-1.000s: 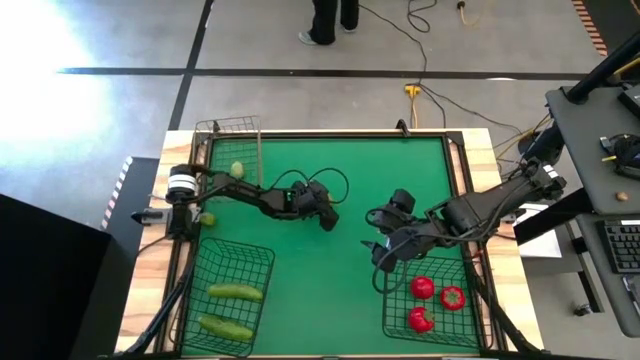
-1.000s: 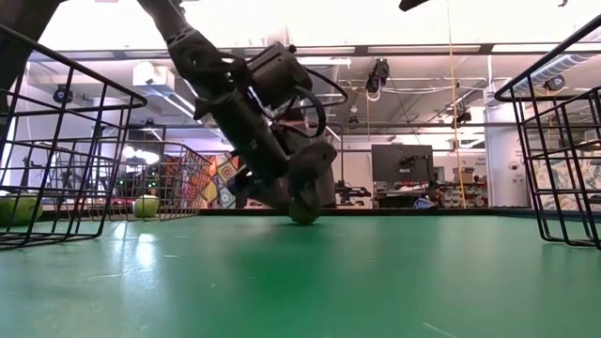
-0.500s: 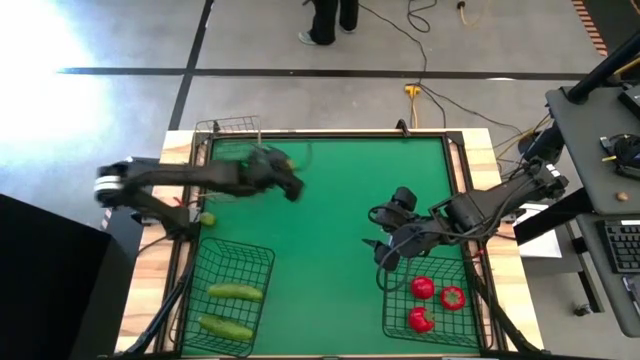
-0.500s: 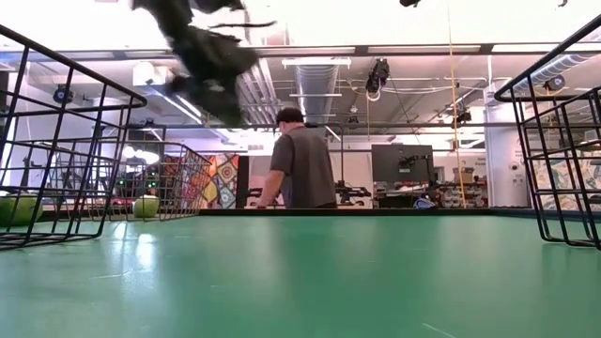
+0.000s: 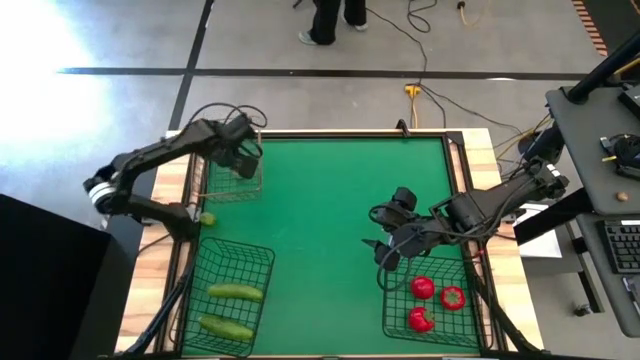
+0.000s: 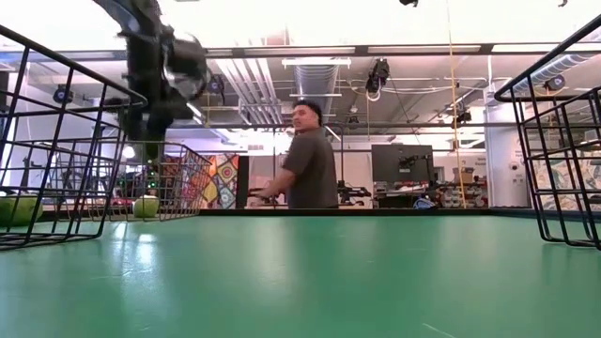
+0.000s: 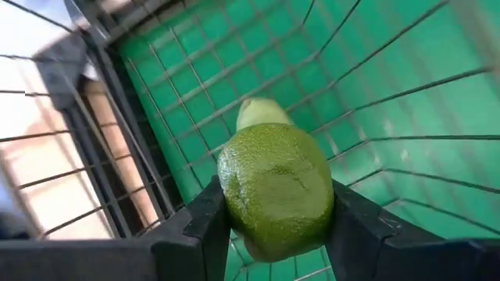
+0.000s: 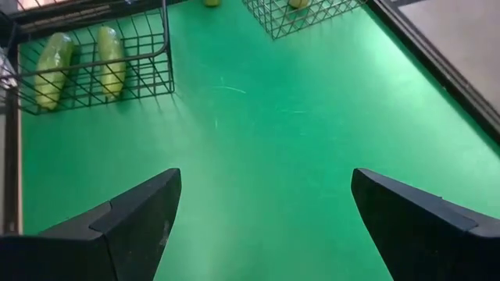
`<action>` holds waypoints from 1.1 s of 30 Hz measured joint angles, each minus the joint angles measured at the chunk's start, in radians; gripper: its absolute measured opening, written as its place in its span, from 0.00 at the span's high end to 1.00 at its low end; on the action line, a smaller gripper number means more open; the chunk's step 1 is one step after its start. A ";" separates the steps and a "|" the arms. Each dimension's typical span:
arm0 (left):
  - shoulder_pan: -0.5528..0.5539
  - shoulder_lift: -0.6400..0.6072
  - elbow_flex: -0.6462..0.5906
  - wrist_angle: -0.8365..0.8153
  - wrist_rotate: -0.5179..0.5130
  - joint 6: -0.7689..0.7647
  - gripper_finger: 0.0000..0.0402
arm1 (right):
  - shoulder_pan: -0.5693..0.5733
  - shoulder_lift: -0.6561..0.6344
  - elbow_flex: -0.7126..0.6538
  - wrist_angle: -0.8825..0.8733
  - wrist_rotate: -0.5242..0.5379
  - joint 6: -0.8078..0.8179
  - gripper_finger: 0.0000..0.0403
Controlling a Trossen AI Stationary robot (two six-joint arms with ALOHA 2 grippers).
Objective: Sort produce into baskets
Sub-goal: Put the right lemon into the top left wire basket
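Green matting [image 5: 330, 220] carried three wire baskets: one [image 5: 225, 300] held two cucumbers [image 5: 235, 292], another [image 5: 435, 300] three red pieces [image 5: 423, 288]. Above the narrow basket [image 5: 232, 185], the left gripper [image 7: 273, 226] pinched a green fruit [image 7: 275, 191]; the right gripper [image 8: 262, 207] hung spread.

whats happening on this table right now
The robot is sorting produce into wire baskets. The left gripper holds a green fruit over the narrow basket at the table's far left. The right gripper waits, fingers open, beside the basket of red pieces. Two cucumbers lie in the near-left basket.
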 joint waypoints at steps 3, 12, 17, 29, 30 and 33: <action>0.031 0.085 0.000 0.000 0.019 0.038 0.65 | 0.005 0.000 0.000 0.003 -0.020 0.046 0.09; 0.048 0.258 0.004 0.021 0.093 0.092 0.57 | 0.087 0.000 0.000 0.007 -0.081 0.191 0.09; 0.051 0.281 -0.002 0.020 0.073 0.096 0.56 | 0.115 0.001 0.000 0.007 -0.080 0.234 0.09; 0.076 0.216 -0.002 -0.049 0.040 0.188 0.55 | 0.118 0.001 0.000 0.007 -0.085 0.241 0.09; 0.085 0.216 -0.004 -0.049 0.040 0.194 0.55 | 0.118 0.001 0.000 0.007 -0.087 0.241 0.09; 0.112 0.220 -0.017 -0.047 0.040 0.197 0.55 | 0.118 0.001 0.000 0.007 -0.105 0.241 0.09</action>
